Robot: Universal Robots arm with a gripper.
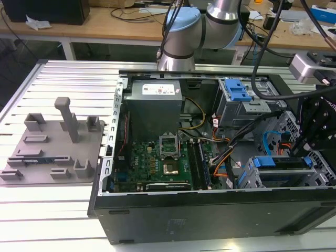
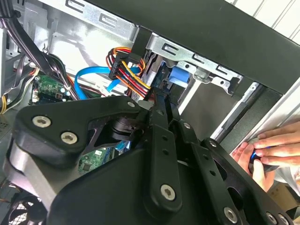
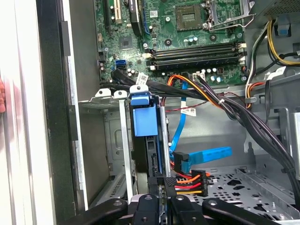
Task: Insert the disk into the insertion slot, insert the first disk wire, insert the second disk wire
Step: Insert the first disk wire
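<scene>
Surveying exterior view, we note open computer case (image 1: pixel 210 220) on slatted table (image 1: pixel 52 220); arm (image 1: pixel 181 37) at case's 12 o'clock; insertion slot (image 1: pixel 250 176) at case's 4 o'clock, disk (image 1: pixel 265 161) seated inside; gripper (image 3: pixel 162 186) just beside coloured wire connector (image 3: pixel 190 180); jaw state we cannot tell; hand (image 2: pixel 274 145) at case edge in second wrist view.

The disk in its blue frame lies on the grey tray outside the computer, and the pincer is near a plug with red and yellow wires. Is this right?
Not quite. The first wrist view shows the disk in its blue frame sitting in the grey metal slot inside the computer, not on the tray. The pincer is near the plug with red and yellow wires.
</scene>
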